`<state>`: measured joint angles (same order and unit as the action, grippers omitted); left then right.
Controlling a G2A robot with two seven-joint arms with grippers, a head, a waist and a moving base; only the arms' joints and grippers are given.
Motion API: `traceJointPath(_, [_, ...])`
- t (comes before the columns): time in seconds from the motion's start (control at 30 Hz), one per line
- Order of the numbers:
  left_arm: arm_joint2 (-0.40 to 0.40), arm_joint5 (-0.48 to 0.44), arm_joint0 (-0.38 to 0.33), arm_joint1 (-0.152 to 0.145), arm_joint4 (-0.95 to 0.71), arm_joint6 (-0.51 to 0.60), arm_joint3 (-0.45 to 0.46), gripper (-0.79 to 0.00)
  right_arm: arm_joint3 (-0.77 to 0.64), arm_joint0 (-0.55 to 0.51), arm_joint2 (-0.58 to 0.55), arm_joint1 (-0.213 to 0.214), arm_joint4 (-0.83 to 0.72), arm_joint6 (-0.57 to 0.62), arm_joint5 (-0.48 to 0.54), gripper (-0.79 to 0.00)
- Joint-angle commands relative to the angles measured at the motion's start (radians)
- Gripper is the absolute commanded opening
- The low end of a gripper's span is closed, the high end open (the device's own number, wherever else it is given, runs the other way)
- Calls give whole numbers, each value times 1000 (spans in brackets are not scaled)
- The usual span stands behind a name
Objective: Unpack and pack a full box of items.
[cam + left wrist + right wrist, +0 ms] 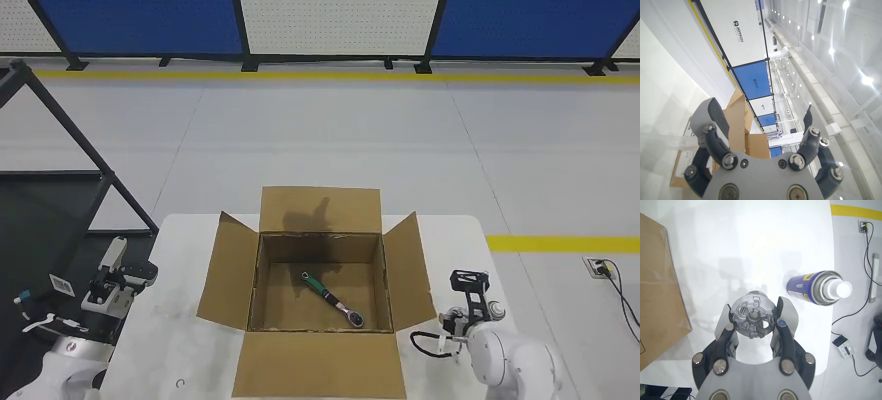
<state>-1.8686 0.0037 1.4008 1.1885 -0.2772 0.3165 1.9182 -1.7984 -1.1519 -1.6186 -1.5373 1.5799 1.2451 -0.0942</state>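
Observation:
An open cardboard box (320, 358) stands in the middle of the white table (170, 330), its flaps folded outward. Inside lies a ratchet wrench (333, 300) with a green and black handle. To the right of the box my right gripper (754, 305) is shut on a round cast metal part (753, 317), one finger pressing each side, just above the table (753, 247). A blue spray can (810, 288) with a white cap stands upright beside it, near the table's right edge. My left gripper (761, 109) is open and holds nothing at the table's left edge (116, 265), tilted upward.
A dark metal frame (60, 190) stands left of the table. On the floor at the right are a wall socket (863, 226) with a black cable (866, 256) and a small light grey adapter (843, 346). The box's right flap (657, 285) slopes close to my right gripper.

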Motion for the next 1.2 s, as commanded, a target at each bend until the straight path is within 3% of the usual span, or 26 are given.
traceJointPath(0.0, [0,0,0,0,0,0,0,0,20,7,-2,3,10,3,4,-785])
traceJointPath(0.47, [0,0,0,0,0,0,0,0,167,80,1,12,15,7,-20,-785])
traceJointPath(0.5, [0,0,0,0,0,0,0,0,171,82,1,13,13,8,-21,-659])
traceJointPath(0.6, [0,0,0,0,0,0,0,0,177,84,-1,15,9,10,-21,-449])
traceJointPath(0.7, [0,0,0,0,0,0,0,0,177,83,-2,17,2,12,-19,-382])
traceJointPath(0.73, [0,0,0,0,0,0,0,0,176,83,-2,18,-1,13,-20,-225])
traceJointPath(1.0, [0,0,0,0,0,0,0,0,150,74,-7,24,-22,14,-19,-80])
traceJointPath(1.17, [0,0,0,0,0,0,0,0,24,36,-43,28,-75,-3,-30,-22])
